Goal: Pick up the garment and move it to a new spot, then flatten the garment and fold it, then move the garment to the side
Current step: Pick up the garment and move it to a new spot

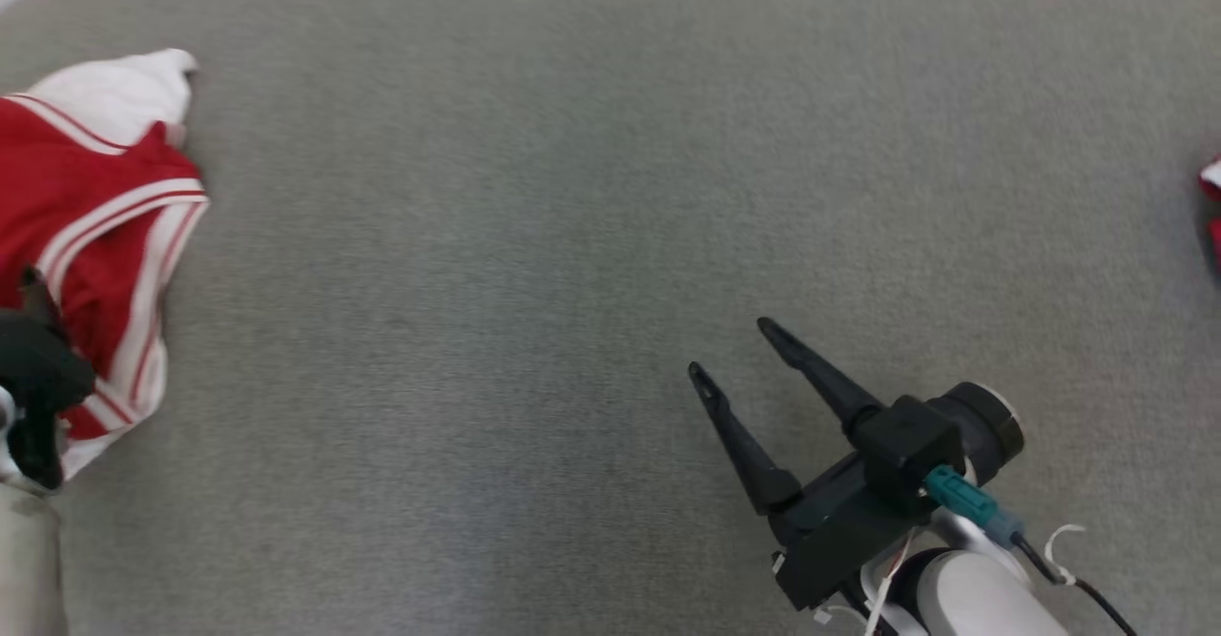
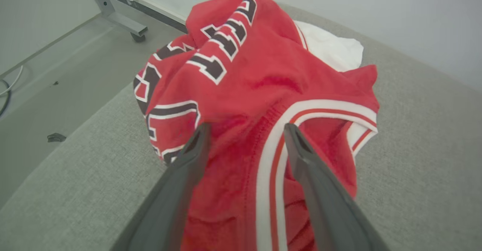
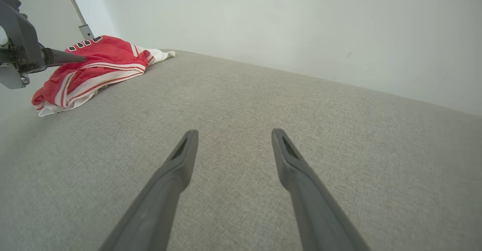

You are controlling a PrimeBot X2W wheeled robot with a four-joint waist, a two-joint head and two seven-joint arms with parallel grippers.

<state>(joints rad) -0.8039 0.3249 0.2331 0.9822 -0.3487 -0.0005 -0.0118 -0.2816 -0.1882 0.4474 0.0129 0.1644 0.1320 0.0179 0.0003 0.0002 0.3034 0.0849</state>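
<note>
You've got the crumpled red jersey [image 1: 95,207] with white trim and black lettering at 9 o'clock on the grey fabric surface [image 1: 572,188]. Left gripper [image 2: 246,130] sits over it, fingers spread wide, contact unclear. Right gripper [image 1: 730,347] at 5 o'clock, wide, empty.

A grey woven surface [image 1: 572,188] is stretching away to a pale wall [image 3: 263,25]. Off its left edge, a wheeled metal leg [image 2: 115,14] is standing on the floor [image 2: 56,78], where a cable [image 2: 11,81] and a small dark scrap [image 2: 56,137] are lying.
</note>
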